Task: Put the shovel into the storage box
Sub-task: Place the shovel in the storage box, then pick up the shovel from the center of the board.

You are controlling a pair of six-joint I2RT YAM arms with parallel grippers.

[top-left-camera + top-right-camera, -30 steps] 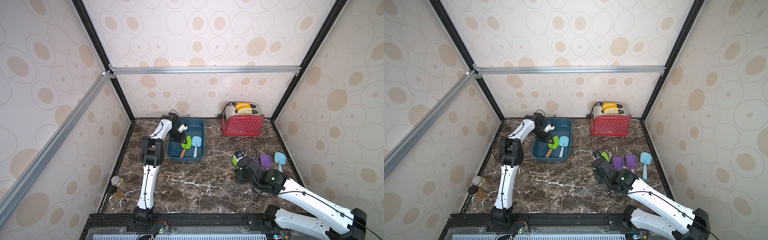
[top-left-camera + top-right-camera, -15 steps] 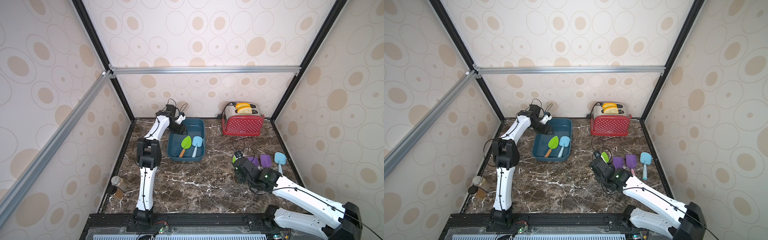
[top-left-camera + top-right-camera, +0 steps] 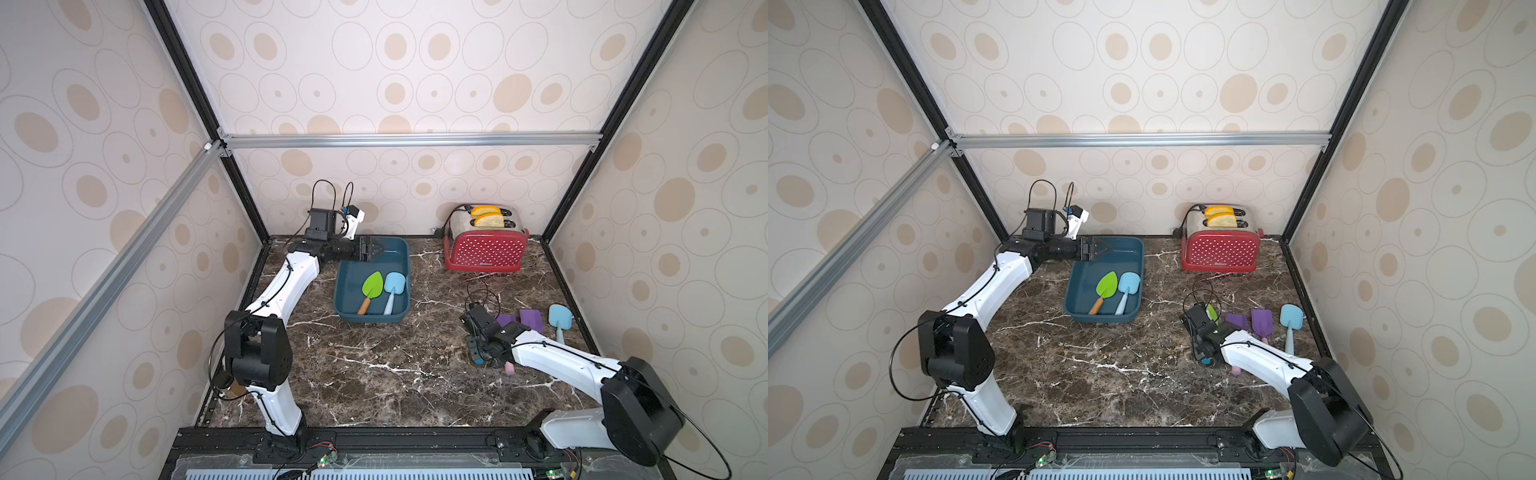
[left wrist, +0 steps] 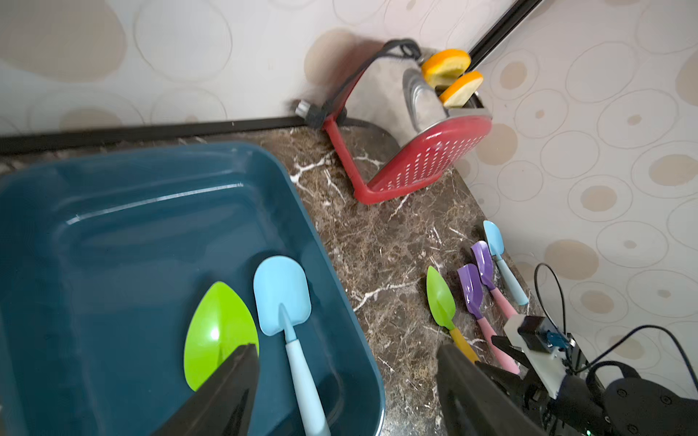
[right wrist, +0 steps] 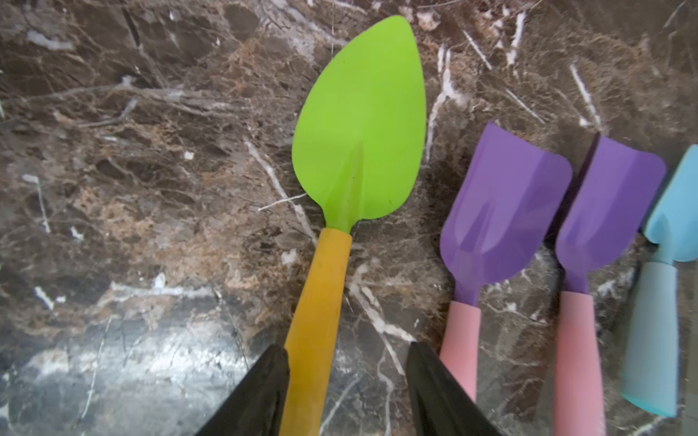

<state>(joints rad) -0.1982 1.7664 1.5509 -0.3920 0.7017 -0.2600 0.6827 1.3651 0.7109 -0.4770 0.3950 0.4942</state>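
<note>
Dark brown marble-patterned bench (image 3: pixel 374 374) inside a walled cell, shown from above and from my two wrists. My right gripper (image 5: pixel 347 349) is low over the bench. Its two black jaws are about half open and straddle the orange handle (image 5: pixel 321 294) of a green leaf-shaped shovel (image 5: pixel 360 132) lying flat on the stone. One jaw looks to be against the handle and the other stands clear of it, so nothing is gripped yet. Just beside this shovel lie two purple scoop shovels with pink handles (image 5: pixel 502 204), and beyond them a light blue shovel (image 5: pixel 676 211). All of these are well apart from the dark teal-blue plastic storage box (image 3: pixel 388 259), which sits across the bench, nearer my left arm. Inside that box a second green shovel (image 3: pixel 372 284) and a second light blue shovel (image 3: pixel 394 282) rest side by side. My left gripper (image 3: pixel 374 250) hovers above the box's far rim, jaws wide apart and empty. I judge the step in hand to be picking up the next shovel. The next move calls for closing squarely on the handle without nudging the purple neighbour, then lifting clear and carrying it across. I should release it over a bare part of the box floor, with my left arm out of the way first.
</note>
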